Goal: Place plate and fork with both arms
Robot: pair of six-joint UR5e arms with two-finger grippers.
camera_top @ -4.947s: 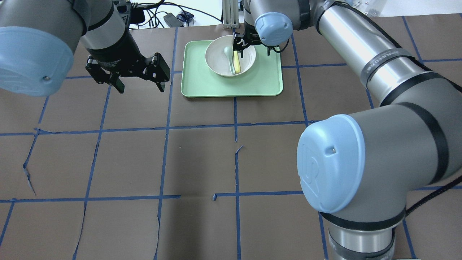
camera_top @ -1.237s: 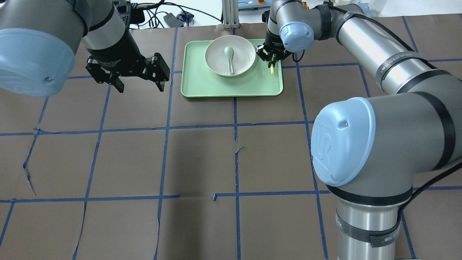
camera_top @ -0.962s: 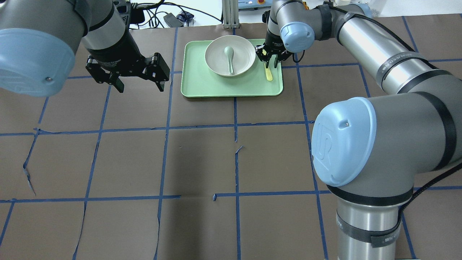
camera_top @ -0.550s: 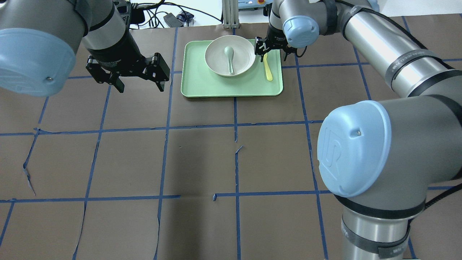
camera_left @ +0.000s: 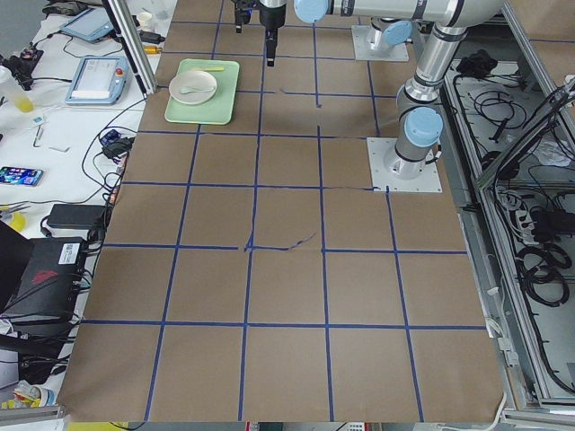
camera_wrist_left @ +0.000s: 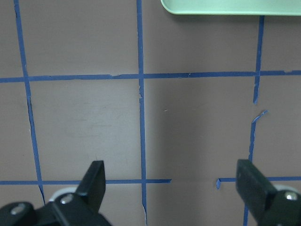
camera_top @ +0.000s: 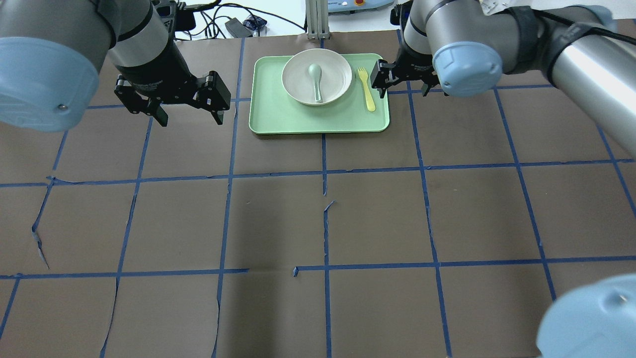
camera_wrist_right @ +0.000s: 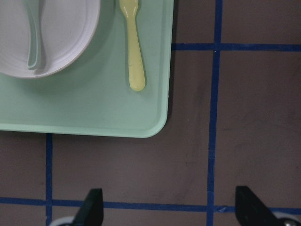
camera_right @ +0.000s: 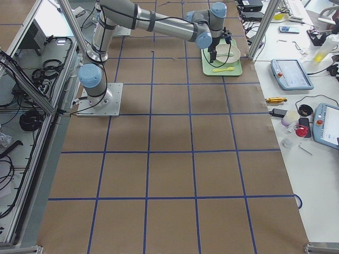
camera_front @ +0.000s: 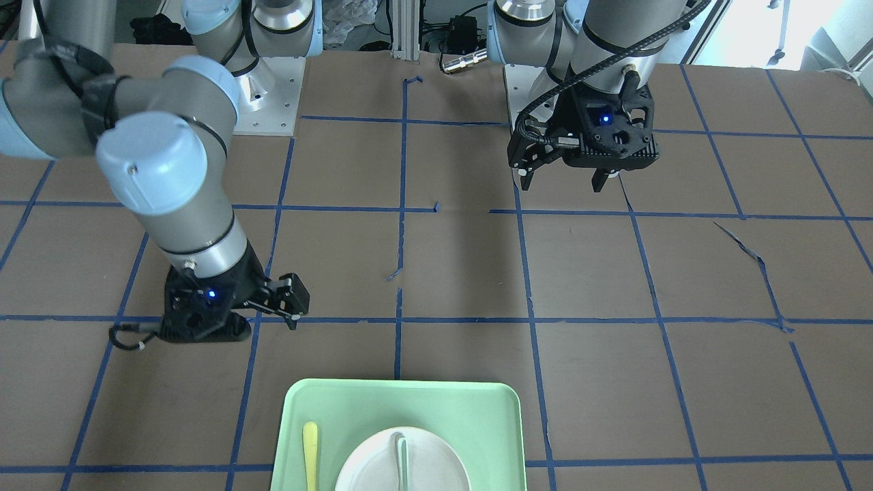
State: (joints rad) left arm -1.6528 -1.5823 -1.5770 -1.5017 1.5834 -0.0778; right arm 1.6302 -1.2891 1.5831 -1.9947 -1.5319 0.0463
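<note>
Fork slim yellow plastic, plate round, white

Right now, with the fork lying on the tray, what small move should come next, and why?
Probably bring the left hand across toward the plate's rim. The fork lies on the tray beside the plate, the right hand is open and off the tray, and the left hand hangs open over the table, left of the tray, holding nothing.

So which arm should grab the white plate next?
Probably the left. The left gripper hangs open off the left edge of the tray, with only bare tray between it and the plate. The right gripper is open too, but the fork lies between it and the plate.
</note>
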